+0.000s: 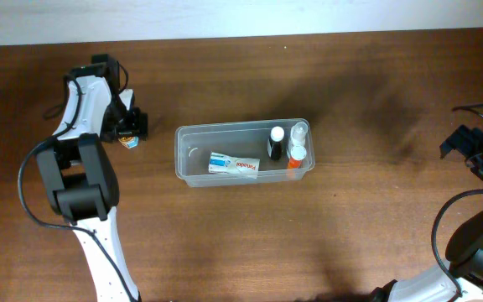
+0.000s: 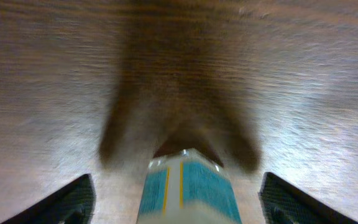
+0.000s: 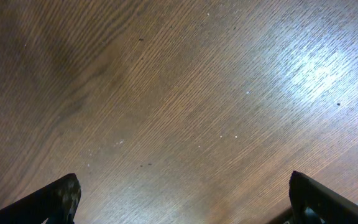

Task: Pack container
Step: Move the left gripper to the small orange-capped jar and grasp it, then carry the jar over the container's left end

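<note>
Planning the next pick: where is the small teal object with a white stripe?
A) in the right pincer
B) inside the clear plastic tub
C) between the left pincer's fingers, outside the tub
C: the left wrist view shows the small teal object between the left pincer's spread fingers, gaps either side.

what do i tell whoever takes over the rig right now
Left gripper: open, straddling a small teal-and-yellow item on the table left of the container; gaps show on both sides, so no grip yet.
Right gripper: open over the table at far right, holding nothing.
Done: toothpaste box, white-capped black bottle, clear bottle and orange bottle are in the container.
Left: probably close on the teal item and move it into the container.
</note>
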